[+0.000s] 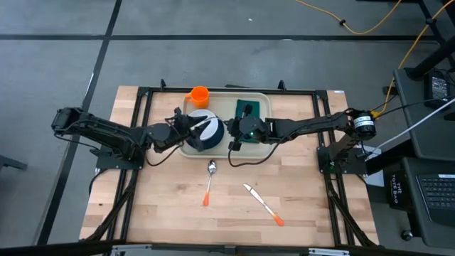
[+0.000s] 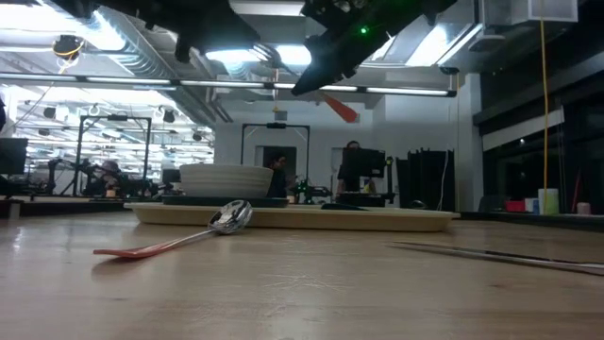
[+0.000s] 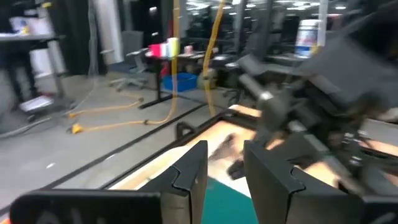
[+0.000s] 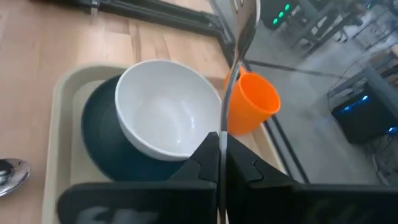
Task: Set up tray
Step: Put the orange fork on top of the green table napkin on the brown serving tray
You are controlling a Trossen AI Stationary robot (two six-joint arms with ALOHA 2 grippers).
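Right pincer (image 4: 219,155), pinching a fork (image 4: 239,43), hangs above the tray (image 4: 59,112); left pincer (image 3: 224,174) spread.

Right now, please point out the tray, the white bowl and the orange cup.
tray (image 4: 62,87): right wrist view, raised rim at a corner.
white bowl (image 4: 163,115): right wrist view, inside wall.
orange cup (image 4: 255,102): right wrist view, outer side.

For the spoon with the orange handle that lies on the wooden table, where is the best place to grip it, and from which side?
Grip the metal spoon with the orange plastic handle at mid-handle, probably from straight above, fingers across its narrow width. It lies flat on the wooden table, handle pointing away from the beige plastic tray.
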